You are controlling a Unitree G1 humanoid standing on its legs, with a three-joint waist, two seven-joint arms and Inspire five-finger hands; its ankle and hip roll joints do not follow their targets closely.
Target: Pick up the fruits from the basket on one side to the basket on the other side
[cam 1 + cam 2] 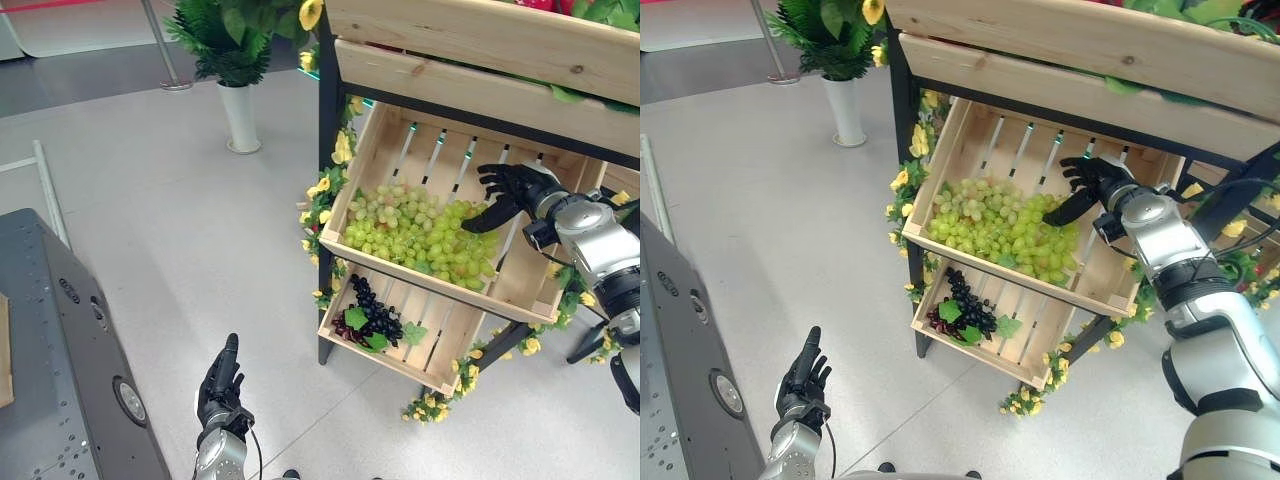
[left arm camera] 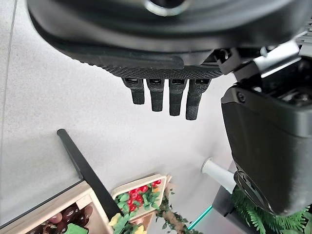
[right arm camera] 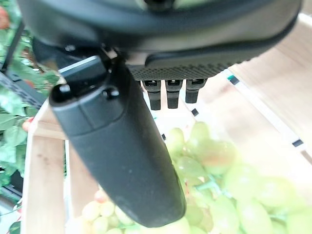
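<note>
- Green grapes (image 1: 420,232) heaped in the middle wooden crate (image 1: 520,285); the heap's long axis slants from the crate's back left to its front right.
- Right hand (image 1: 512,192) above the heap's right end, fingers loosely spread, holding nothing.
- Right wrist view: grapes close beneath the thumb.
- Dark grapes (image 1: 372,312) in the lower crate (image 1: 440,355).
- Left hand (image 1: 222,382) low over the floor, fingers straight, empty.

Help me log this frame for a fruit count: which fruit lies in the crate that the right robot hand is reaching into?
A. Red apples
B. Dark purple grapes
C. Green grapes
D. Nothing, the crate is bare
C: the right robot hand hangs, fingers loosely spread, over the wooden crate piled with green grapes; the dark grapes lie in the crate below.
</note>
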